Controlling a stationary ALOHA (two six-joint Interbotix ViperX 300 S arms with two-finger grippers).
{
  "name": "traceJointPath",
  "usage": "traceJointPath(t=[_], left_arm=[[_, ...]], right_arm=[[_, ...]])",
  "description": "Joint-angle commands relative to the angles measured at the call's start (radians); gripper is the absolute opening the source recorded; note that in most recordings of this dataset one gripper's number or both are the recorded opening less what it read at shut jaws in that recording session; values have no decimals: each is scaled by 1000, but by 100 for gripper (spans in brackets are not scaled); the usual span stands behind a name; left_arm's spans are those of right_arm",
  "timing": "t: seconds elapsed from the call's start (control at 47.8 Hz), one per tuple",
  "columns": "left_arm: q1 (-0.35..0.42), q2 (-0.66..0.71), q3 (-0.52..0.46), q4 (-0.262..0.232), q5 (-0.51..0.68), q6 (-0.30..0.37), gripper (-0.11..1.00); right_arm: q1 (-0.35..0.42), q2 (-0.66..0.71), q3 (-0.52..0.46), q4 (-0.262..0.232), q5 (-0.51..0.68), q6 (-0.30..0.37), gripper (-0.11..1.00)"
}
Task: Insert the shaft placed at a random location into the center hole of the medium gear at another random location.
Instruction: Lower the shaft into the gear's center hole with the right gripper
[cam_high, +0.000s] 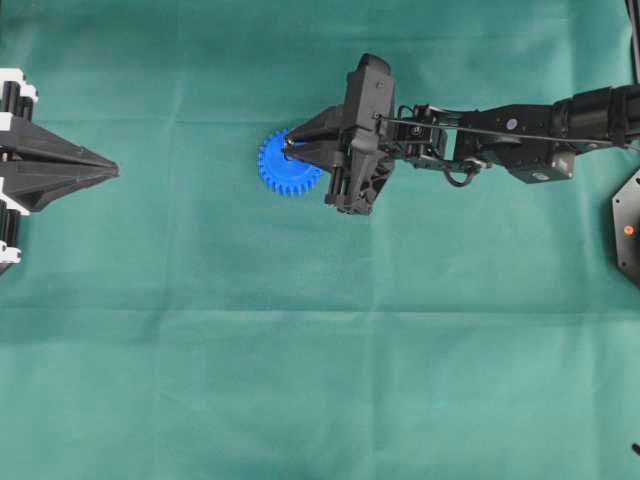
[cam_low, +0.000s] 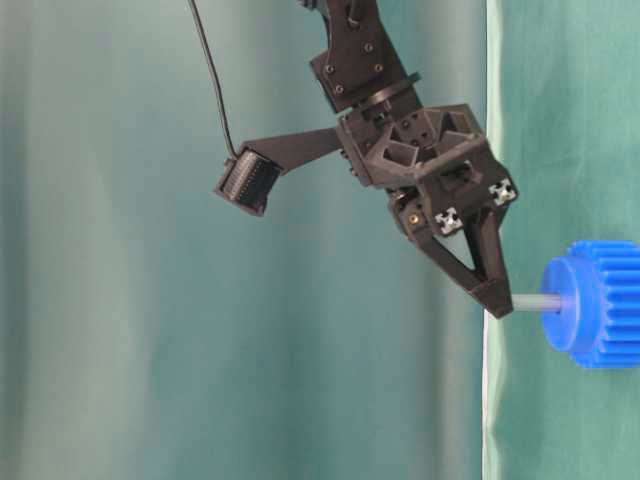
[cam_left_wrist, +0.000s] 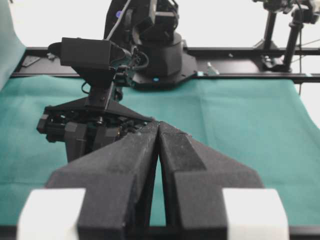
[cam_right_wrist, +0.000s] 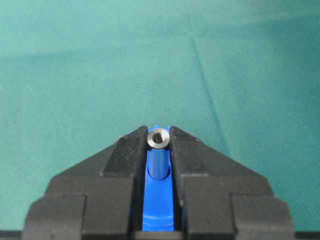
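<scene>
While the right gripper stays out of the way of nothing else, its jaws are clamped on the shaft, pinched right at the fingertips, top end showing as a small silver ring in the right wrist view. Directly beyond the tips sits the medium gear, blue, on the green cloth. Table-level view shows the shaft running from the fingertips into the gear's raised hub, so its far end looks seated at or in the center hole; the hole itself is hidden by the pin. Step in hand, by my read: insertion, late stage, pin lined up with the hub. Next move likely needs a straight push along the pin axis, then letting go without tilting it. Far off, well apart from the gear, the left gripper rests with its jaws together, holding nothing.
</scene>
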Motion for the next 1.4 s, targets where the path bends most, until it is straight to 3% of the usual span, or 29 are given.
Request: traceJointPath(t=[0.0,0.523,1.255,1.317,1.38], left_arm=[[-2,8,-11,2,-9,2,0],[-2,6,-11,3,-9,2,0],[-2,6,-11,3,-6,3,0],[-2,6,-11,3,-6,3,0],[-2,6,-9,3,-6,3,0]], right_arm=[[3,-8,-26,2,-6,-9,13],[-2,78,-54,3,-23,-9,13],[-3,83,-52,-2,-21,-9,14],[-3,83,-52,-2,-21,-8,21],[-3,83,-54,0,-21,-6,39]])
